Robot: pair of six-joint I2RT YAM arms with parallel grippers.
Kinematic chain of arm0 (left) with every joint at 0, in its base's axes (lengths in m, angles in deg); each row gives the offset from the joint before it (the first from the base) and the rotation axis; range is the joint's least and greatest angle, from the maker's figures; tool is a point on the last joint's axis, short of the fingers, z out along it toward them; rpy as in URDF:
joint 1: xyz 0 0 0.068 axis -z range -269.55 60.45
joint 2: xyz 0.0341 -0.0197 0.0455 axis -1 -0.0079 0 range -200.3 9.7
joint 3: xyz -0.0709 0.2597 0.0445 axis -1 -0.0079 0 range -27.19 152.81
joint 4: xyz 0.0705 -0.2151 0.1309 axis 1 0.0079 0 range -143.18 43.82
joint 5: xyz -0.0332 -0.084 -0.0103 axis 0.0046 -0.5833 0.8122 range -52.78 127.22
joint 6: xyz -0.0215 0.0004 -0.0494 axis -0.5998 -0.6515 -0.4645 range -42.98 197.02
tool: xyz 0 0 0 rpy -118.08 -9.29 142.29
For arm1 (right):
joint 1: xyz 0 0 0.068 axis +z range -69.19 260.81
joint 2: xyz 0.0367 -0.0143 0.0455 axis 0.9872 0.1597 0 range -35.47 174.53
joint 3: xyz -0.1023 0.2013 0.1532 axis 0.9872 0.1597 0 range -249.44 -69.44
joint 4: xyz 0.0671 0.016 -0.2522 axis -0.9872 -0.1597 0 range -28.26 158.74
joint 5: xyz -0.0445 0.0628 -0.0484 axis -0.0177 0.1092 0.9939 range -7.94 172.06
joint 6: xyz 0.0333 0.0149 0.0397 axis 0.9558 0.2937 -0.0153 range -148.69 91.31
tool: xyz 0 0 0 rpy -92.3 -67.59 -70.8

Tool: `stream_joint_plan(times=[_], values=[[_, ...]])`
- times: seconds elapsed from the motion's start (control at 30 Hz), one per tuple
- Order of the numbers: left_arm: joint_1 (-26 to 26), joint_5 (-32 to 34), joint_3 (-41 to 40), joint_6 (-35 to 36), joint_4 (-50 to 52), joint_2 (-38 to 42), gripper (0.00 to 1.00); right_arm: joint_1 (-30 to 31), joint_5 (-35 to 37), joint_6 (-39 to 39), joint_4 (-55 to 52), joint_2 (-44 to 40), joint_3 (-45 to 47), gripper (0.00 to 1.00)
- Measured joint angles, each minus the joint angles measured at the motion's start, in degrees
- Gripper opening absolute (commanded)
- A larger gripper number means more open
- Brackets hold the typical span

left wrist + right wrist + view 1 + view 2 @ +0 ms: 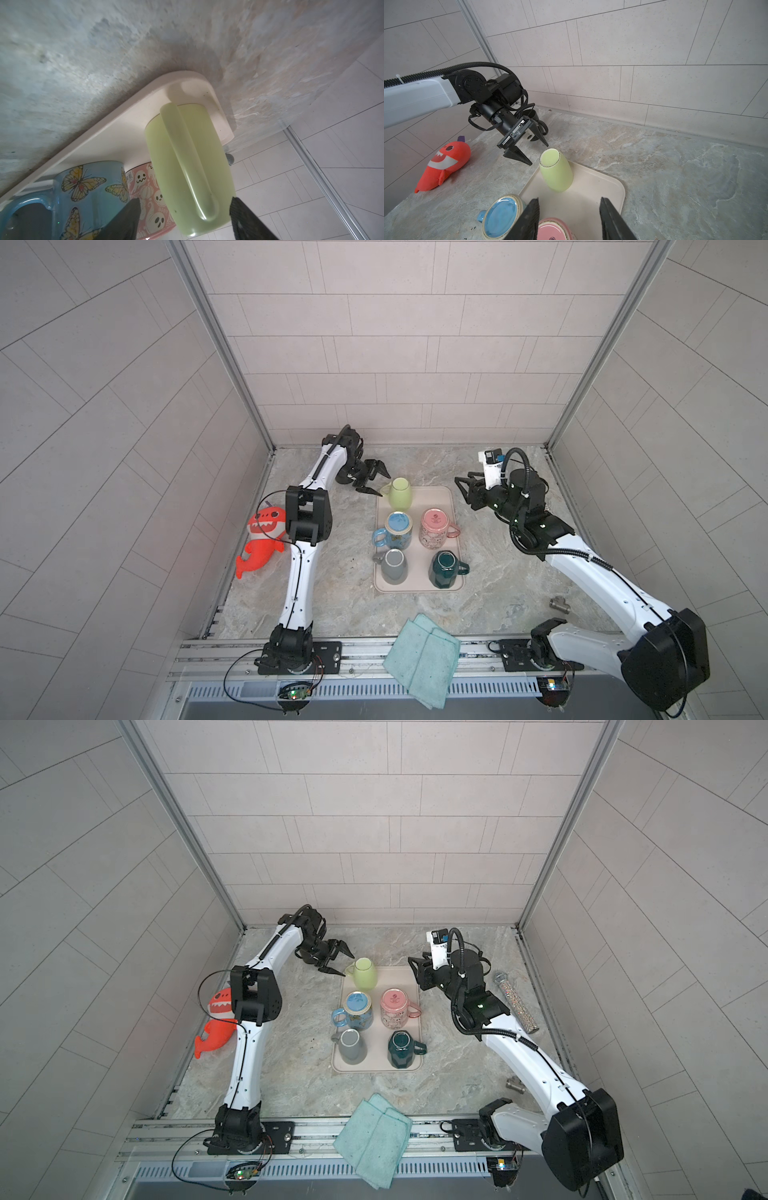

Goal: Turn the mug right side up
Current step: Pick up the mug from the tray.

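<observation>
**Green mug upside down, open left gripper at its handle**

A flat beige rectangular tray (436,499) carries five mugs. The pale green ceramic mug (400,492) stands mouth-down in the tray's far left corner, base up, with its handle (187,155) pointing off the tray edge. In front of it in the middle row, a blue butterfly-print mug (397,529) and a pink ghost-print mug (434,533) also show their bases. A grey mug (394,566) and a dark green faceted mug (444,569) fill the near row.

The left gripper (379,481) reaches in low from the far left. Its jaws are spread wide and empty on either side of the green handle; whether a fingertip touches it is hard to tell. The right gripper (569,207) hovers off the tray's far right corner, jaws partly apart and holding nothing.

The tray rests on a grey marble-patterned tabletop (498,572) enclosed by pale tiled walls (395,344). A red plush shark toy (264,539) lies at the left, and a teal folded cloth (422,655) drapes over the front rail.
</observation>
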Motion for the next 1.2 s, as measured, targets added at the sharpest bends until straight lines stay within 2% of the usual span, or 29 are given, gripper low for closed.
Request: stream_joint_plan(times=[0.47, 1.2], values=[[1.6, 1.4, 1.4, -1.4, -0.2, -0.3, 0.73, -1.1, 0.0, 0.7, 0.2, -0.9, 1.7, 0.48], [2.5, 1.4, -2.4, -0.3, -0.6, -0.3, 0.53, -1.7, 0.0, 1.1, 0.1, -2.1, 2.6, 0.48]])
